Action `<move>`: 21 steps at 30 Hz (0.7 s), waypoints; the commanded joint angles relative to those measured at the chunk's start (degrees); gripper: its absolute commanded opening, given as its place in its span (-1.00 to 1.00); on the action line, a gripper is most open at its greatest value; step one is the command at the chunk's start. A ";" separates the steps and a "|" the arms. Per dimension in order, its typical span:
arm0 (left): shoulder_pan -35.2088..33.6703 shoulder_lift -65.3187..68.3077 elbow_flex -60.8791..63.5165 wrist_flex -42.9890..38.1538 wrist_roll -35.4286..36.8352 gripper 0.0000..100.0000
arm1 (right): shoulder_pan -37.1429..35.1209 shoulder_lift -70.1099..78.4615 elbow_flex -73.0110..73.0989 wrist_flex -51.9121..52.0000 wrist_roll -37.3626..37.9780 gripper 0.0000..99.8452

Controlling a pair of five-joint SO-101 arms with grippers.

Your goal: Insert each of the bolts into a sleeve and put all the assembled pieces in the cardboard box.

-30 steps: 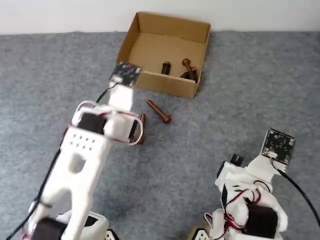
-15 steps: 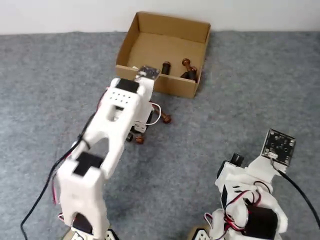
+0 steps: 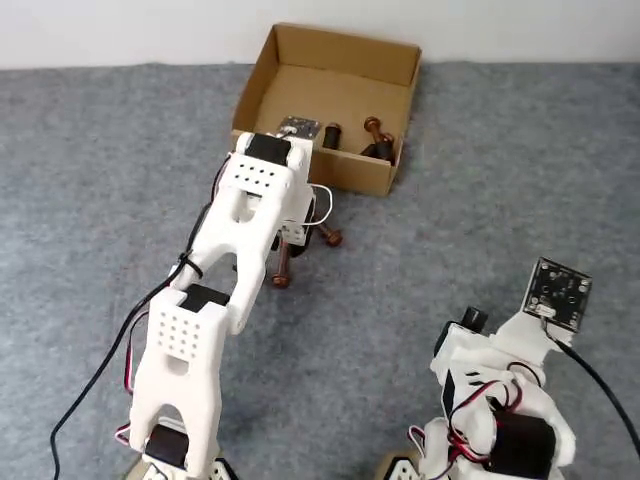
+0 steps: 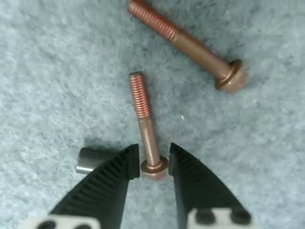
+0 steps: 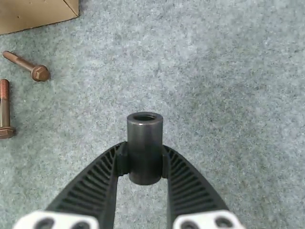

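Observation:
My left gripper [image 4: 153,151] is down on the grey carpet, open around the head end of a copper bolt [image 4: 143,107] that lies flat. A small dark sleeve [image 4: 90,161] lies just beside one finger. A second bolt [image 4: 190,45] lies a little beyond. From above, the left arm [image 3: 255,200] stretches up to the cardboard box [image 3: 350,178] and covers most of both bolts. Three assembled pieces [image 3: 375,135] lie inside the box. My right gripper [image 5: 143,152] is shut on an upright dark sleeve [image 5: 144,143] above the carpet.
The right arm [image 3: 500,400] sits folded at the near right. In the right wrist view both bolts [image 5: 28,67] and a corner of the box [image 5: 33,12] lie far off to one side. Open carpet spreads to the right of the box.
The left arm swung right and stretched out toward the box, coming down over the nearer bolt. The right arm has not moved.

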 commanded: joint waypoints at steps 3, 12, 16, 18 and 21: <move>0.44 -0.09 -1.45 1.76 0.53 -0.75 | 0.31 0.04 -0.26 -1.36 1.05 -0.98; -1.85 6.59 2.51 0.53 0.53 -0.76 | 0.31 0.04 -0.26 -1.36 1.05 -0.98; -1.67 9.23 2.42 0.26 0.53 -0.79 | 0.31 0.04 -0.26 -1.36 1.05 -0.98; -1.49 9.67 2.42 -1.23 0.53 -0.90 | 0.31 0.04 -0.26 -1.36 1.05 -0.98; -1.23 9.67 2.42 -2.90 0.62 -0.99 | 0.31 0.04 0.09 -1.45 1.05 -0.98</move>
